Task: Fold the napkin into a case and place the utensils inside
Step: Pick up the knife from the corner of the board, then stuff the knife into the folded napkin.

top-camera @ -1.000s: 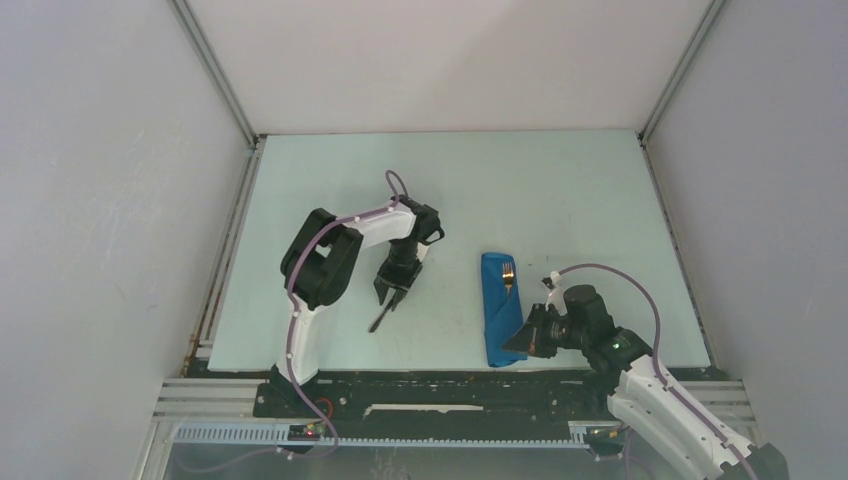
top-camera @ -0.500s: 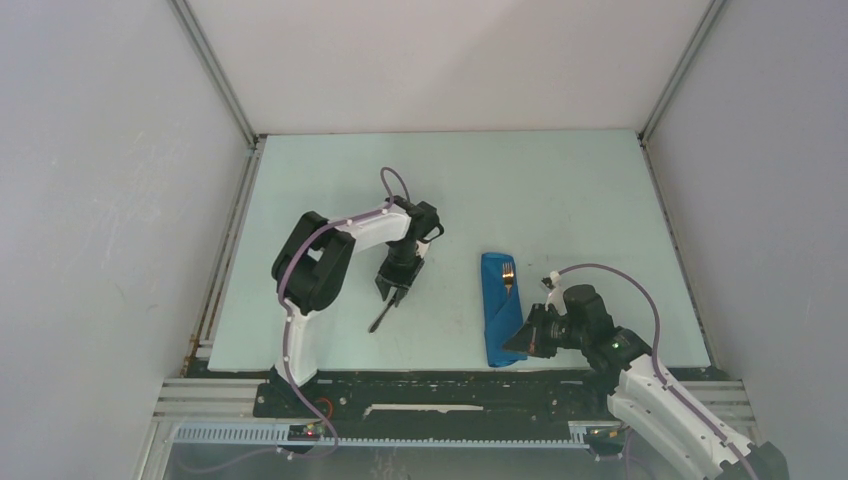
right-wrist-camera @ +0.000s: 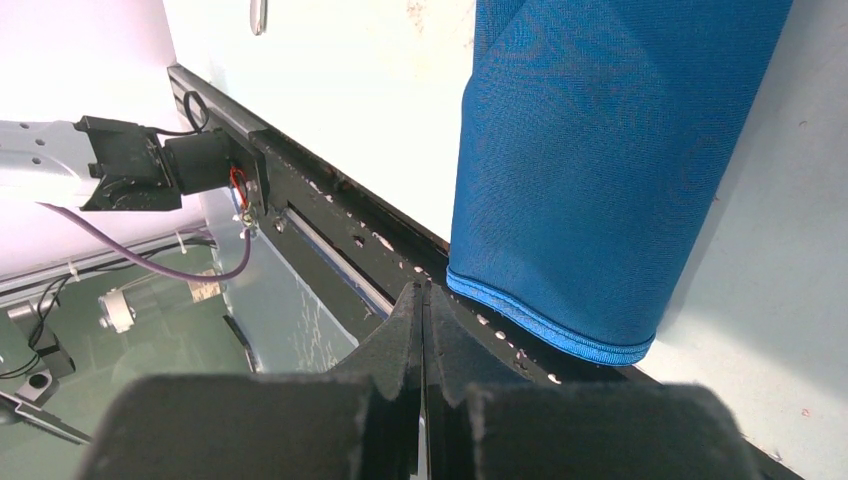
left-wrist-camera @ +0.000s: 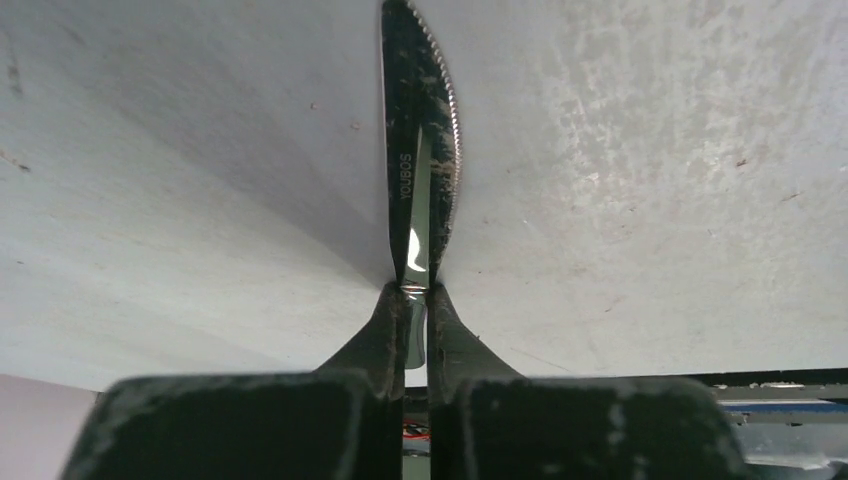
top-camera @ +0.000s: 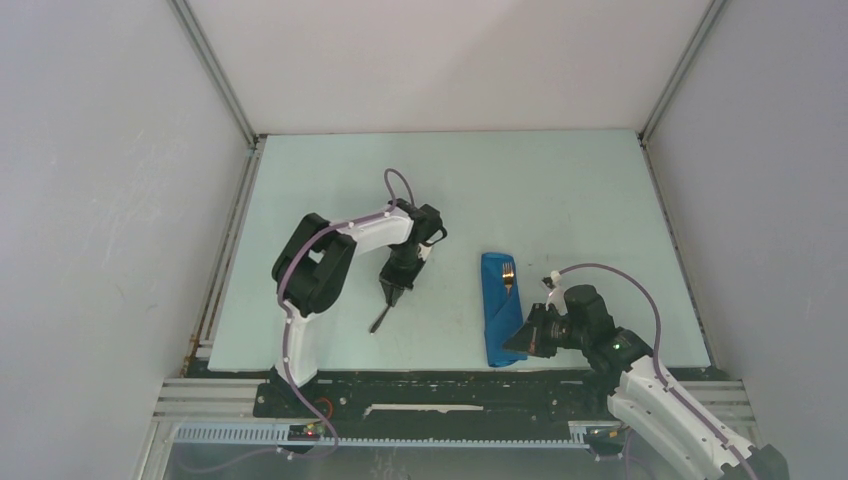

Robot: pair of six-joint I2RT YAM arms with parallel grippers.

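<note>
The left tool (top-camera: 389, 293) is clamped shut on the knife (top-camera: 380, 318). In the wrist view its fingers (left-wrist-camera: 385, 325) pinch the metal where blade meets handle, and the serrated blade (left-wrist-camera: 421, 150) stretches away from the camera, close over the pale worktop (top-camera: 560, 190). From above, the knife slants from the tool toward the near edge of the worktop. To its right and well apart lies the case (top-camera: 500, 312), a narrow blue cloth pocket set lengthwise from near to far. The tines of the fork (top-camera: 508, 272) show at its far end. The right tool (top-camera: 514, 341) is closed on nothing, its tips at the near end of the case. In its wrist view the pressed-together fingertips (right-wrist-camera: 405, 310) sit just beside the stitched hem, and whether they touch the cloth I cannot tell. The hem reaches the black rail (right-wrist-camera: 330, 215) along the worktop's near edge. A purple cable (top-camera: 396, 180) loops above the left arm, and plain walls (top-camera: 110, 200) close in the sides.
</note>
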